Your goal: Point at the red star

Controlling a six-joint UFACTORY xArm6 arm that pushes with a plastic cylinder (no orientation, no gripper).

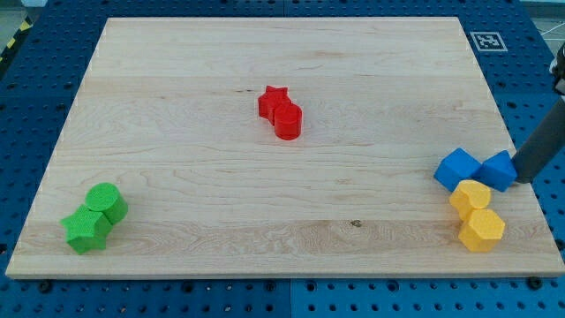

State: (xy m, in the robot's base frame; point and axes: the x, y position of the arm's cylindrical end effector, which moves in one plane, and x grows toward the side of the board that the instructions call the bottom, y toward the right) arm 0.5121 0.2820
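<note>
**Tip at the table's right edge, red star far off to its upper left**

My tip (521, 179) comes in from the view's right as a dark slanted rod and ends low on the right side of the wooden table (265, 203). There is no pincer on this arm, so there are no jaws to be wide, narrow or holding anything; the bare rod end carries nothing.

The tip sits just beside the right-hand blue block (500, 170), close enough that I cannot tell whether they touch. The second blue block (457, 168), a cube-like shape, lies just left of that one, the two touching.

Below and left of the tip stand two yellow blocks, the upper yellow block (471, 195) against the blue pair and the lower yellow hexagonal block (482, 229) touching it from beneath.

The red star (274, 101) lies well apart from the tip, far to its left and somewhat toward the view's top, near the table's middle. A red cylinder (288, 121) touches the star on its lower right side.

Farthest from the tip, in the lower left corner, a green cylinder (107, 202) touches a green star-like block (85, 230).
</note>
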